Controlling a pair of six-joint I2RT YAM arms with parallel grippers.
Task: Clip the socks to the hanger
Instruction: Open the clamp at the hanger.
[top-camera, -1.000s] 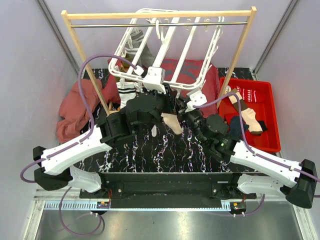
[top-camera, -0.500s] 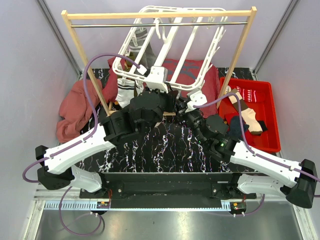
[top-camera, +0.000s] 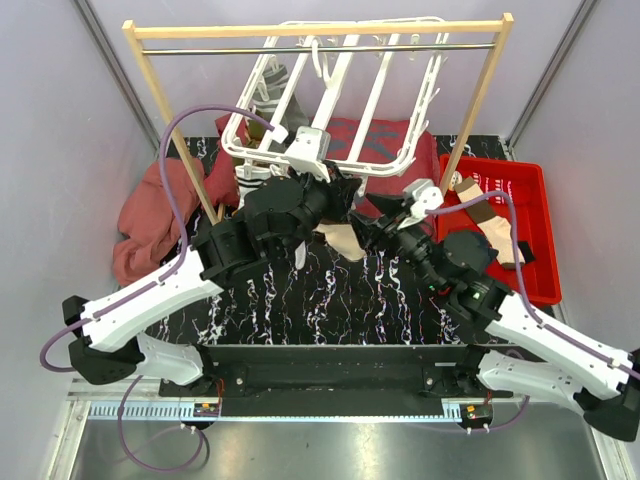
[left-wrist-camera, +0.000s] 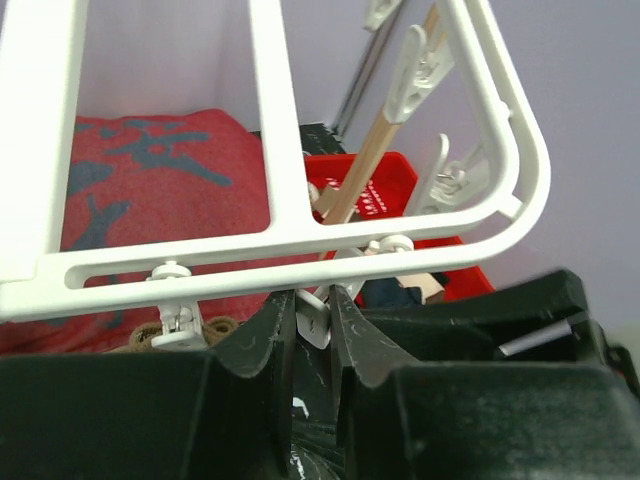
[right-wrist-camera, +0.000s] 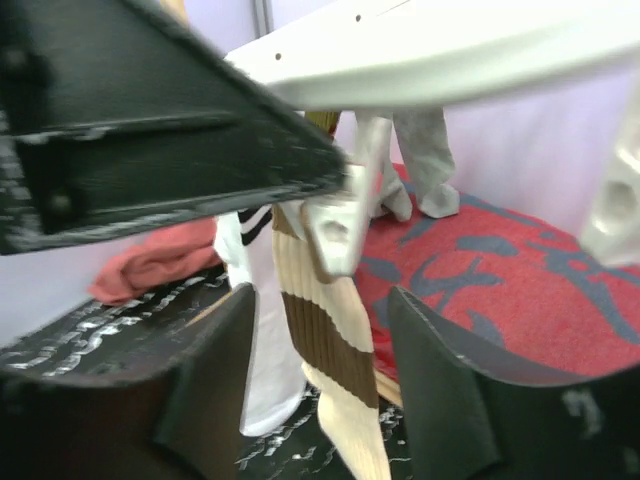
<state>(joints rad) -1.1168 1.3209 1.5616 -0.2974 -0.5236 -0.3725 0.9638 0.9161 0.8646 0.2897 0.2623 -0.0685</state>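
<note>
left wrist: l gripper (left-wrist-camera: 312, 328) jaws narrow, pinching white clip (left-wrist-camera: 313, 318) hanging under hanger (left-wrist-camera: 272, 110) front bar. right wrist: r gripper (right-wrist-camera: 322, 300) jaws wide, holding nothing; beige-brown striped sock (right-wrist-camera: 330, 365) hangs between its fingers, top end at clip. top external: more socks (top-camera: 497, 240) in red bin (top-camera: 535, 215), right of hanger.

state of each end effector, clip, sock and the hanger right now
left end effector, shut on clip
clip, pinched by left end effector, dangling from hanger
right end effector, open around beige-brown striped sock
beige-brown striped sock, hanging down at the clip
white striped sock, hanging from hanger
hanger, tilted, hung on metal rail
other socks, loose in red bin
</note>
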